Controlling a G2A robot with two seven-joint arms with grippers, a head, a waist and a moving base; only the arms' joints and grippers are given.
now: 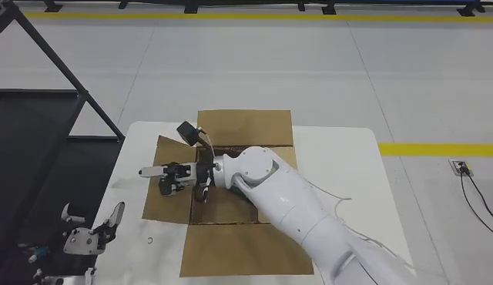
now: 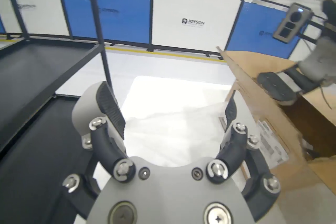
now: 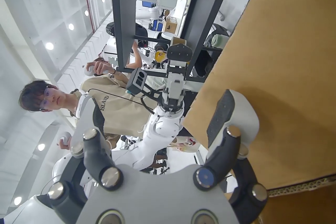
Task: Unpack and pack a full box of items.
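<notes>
An open cardboard box [image 1: 245, 127] stands in the middle of the white table [image 1: 339, 154] with its flaps spread outward. My right gripper [image 1: 163, 179] is at the box's left flap [image 1: 166, 206]. It [image 3: 157, 104] is open, with both its fingers above the flap, one of them lying against the cardboard. In the left wrist view, the right gripper [image 2: 278, 89] shows at the flap [image 2: 252, 78]. My left gripper [image 2: 168, 99] is open and holds nothing. It hovers over the table's left front corner [image 1: 92, 216], well left of the box.
A black metal shelf rack [image 1: 38, 131] stands close beside the table's left side [image 2: 39, 64]. A white label [image 2: 270, 141] sticks to the box's outer wall. Blue and white barrier panels [image 2: 194, 20] line the floor beyond the table.
</notes>
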